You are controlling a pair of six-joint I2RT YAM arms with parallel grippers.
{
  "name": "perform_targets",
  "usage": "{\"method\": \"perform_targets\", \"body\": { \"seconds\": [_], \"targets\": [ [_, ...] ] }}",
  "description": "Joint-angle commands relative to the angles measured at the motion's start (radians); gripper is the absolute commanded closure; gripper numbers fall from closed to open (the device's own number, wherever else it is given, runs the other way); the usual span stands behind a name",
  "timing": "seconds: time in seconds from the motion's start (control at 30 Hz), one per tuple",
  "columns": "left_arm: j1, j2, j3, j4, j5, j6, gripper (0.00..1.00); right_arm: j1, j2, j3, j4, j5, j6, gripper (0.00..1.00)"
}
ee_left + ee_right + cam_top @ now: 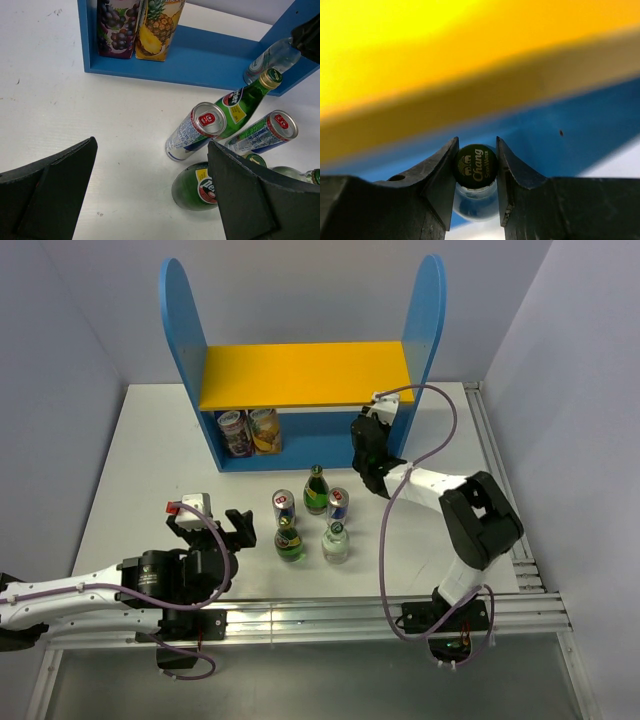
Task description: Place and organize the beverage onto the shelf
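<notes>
Shelf: it's standing at the far side of the table, yellow board on top, blue base below.
Lower level, left end: grape drink and pineapple drink are sitting side by side, touching.
Right gripper: it's squeezing the green cap of a clear bottle, right under the yellow board.
Clear bottle: it's sitting at the lower level's right end; whether it's resting on the base, I cannot tell.
Left gripper: jaws are gaping wide, gripping nothing, hovering just left of the loose drinks.
Loose drinks: two cans, two green bottles and a second clear bottle are standing bunched before the shelf.
</notes>
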Motion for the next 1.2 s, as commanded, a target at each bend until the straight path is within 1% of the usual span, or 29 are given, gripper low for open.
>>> {"method": "perform_targets", "body": {
  "seconds": [0.0, 0.17, 0.27, 0.33, 0.37, 0.4, 0.43, 0.47, 0.5, 0.53, 0.57, 0.6, 0.73, 0.9, 1.07, 1.17],
  "targets": [
    [-0.004, 0.010, 0.026, 0.012, -0.009, -0.002, 0.01, -0.024, 0.025, 0.097, 0.232, 0.058, -0.029, 1.00],
    [-0.004, 0.020, 0.030, 0.006, -0.009, -0.008, 0.01, -0.031, 0.094, 0.115, 0.292, 0.083, -0.064, 1.00],
    [-0.004, 0.023, 0.031, 0.006, -0.011, -0.010, 0.01, -0.033, 0.098, 0.104, 0.315, 0.091, -0.073, 1.00],
    [-0.004, 0.026, 0.032, 0.002, -0.014, -0.014, 0.01, -0.033, 0.095, 0.103, 0.298, 0.089, -0.055, 1.00],
    [-0.004, 0.028, 0.032, -0.002, -0.014, -0.016, 0.01, -0.033, 0.092, 0.104, 0.287, 0.078, -0.050, 0.95],
    [-0.004, 0.028, 0.034, -0.002, -0.016, -0.017, 0.01, -0.033, 0.092, 0.107, 0.266, 0.069, -0.047, 0.82],
    [-0.004, 0.028, 0.034, -0.002, -0.014, -0.017, 0.01, -0.035, 0.092, 0.107, 0.263, 0.065, -0.046, 0.67],
    [-0.004, 0.028, 0.034, -0.002, -0.014, -0.017, 0.01, -0.033, 0.089, 0.106, 0.258, 0.060, -0.044, 0.46],
    [-0.004, 0.028, 0.034, -0.003, -0.014, -0.019, 0.01, -0.031, 0.091, 0.106, 0.245, 0.054, -0.035, 0.38],
    [-0.004, 0.027, 0.034, -0.005, -0.016, -0.020, 0.01, -0.031, 0.088, 0.106, 0.237, 0.048, -0.031, 0.15],
    [-0.004, 0.025, 0.034, -0.005, -0.014, -0.020, 0.01, -0.033, 0.086, 0.104, 0.231, 0.045, -0.029, 0.07],
    [-0.004, 0.022, 0.034, -0.005, -0.016, -0.020, 0.01, -0.031, 0.086, 0.103, 0.228, 0.040, -0.029, 0.04],
    [-0.004, 0.014, 0.031, 0.001, -0.014, -0.016, 0.01, -0.028, 0.072, 0.098, 0.197, 0.032, -0.015, 0.00],
    [-0.004, -0.001, 0.026, 0.006, -0.013, -0.011, 0.01, -0.002, 0.003, 0.058, 0.150, 0.023, 0.005, 0.00],
    [-0.004, -0.001, 0.024, 0.011, -0.013, -0.006, 0.01, 0.027, -0.141, -0.014, 0.048, -0.030, 0.058, 0.00],
    [-0.004, 0.002, 0.024, 0.014, -0.011, -0.002, 0.01, 0.057, -0.233, -0.058, -0.013, -0.035, 0.074, 0.00]
  ]
}}
